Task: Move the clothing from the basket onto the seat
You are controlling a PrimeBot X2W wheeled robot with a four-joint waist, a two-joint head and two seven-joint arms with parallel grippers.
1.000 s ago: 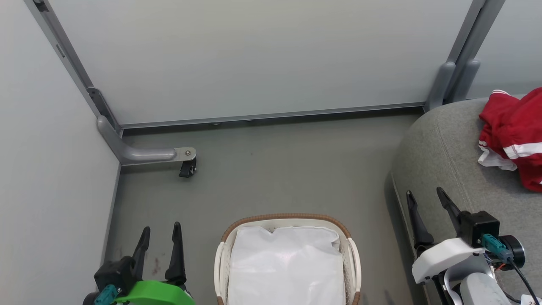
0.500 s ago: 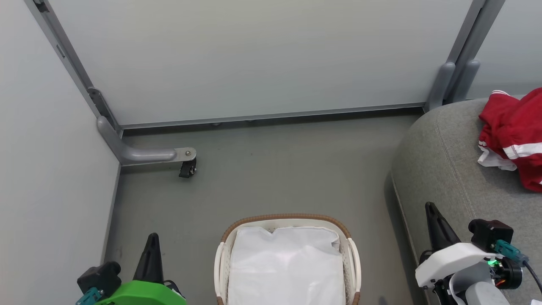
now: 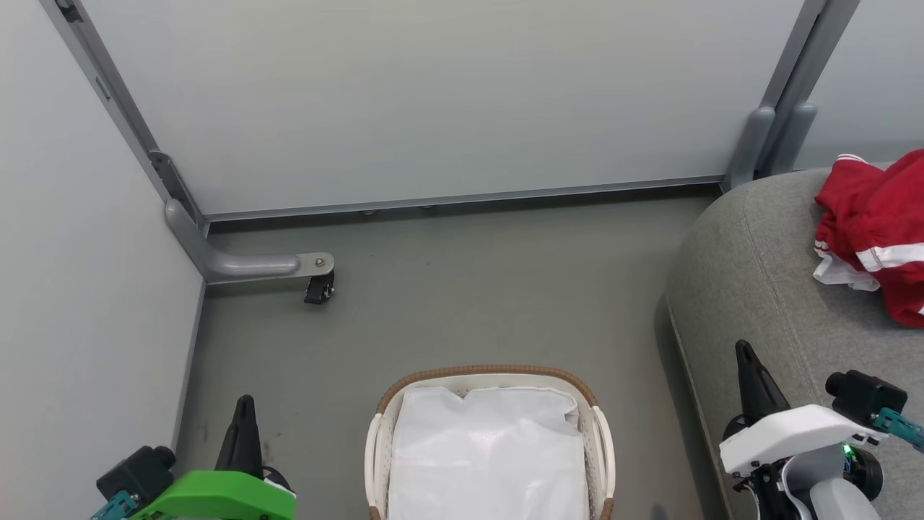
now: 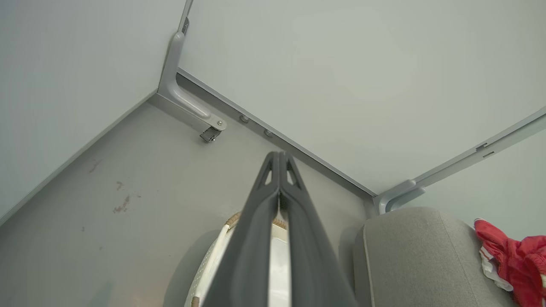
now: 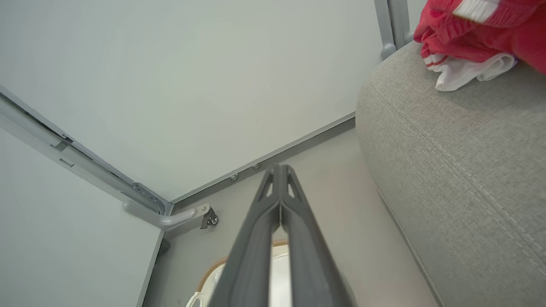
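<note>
On the seat (image 3: 751, 289), near its far edge, the clothing (image 3: 873, 224) looks soft and light; pinch a bunched fold. Your left hand (image 3: 244, 415) and right hand (image 3: 746, 361) are clenched, empty.

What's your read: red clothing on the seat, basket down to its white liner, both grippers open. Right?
Not quite. Both are shut: the left gripper and right gripper have their fingers pressed together, as each wrist view shows. The rest holds: the clothing lies on the seat and the basket shows just its liner.

One basket (image 3: 491, 370), one seat (image 3: 751, 289), one left end effector (image 3: 245, 403), one right end effector (image 3: 743, 352), and clothing (image 3: 873, 217), perhaps two pieces.
</note>
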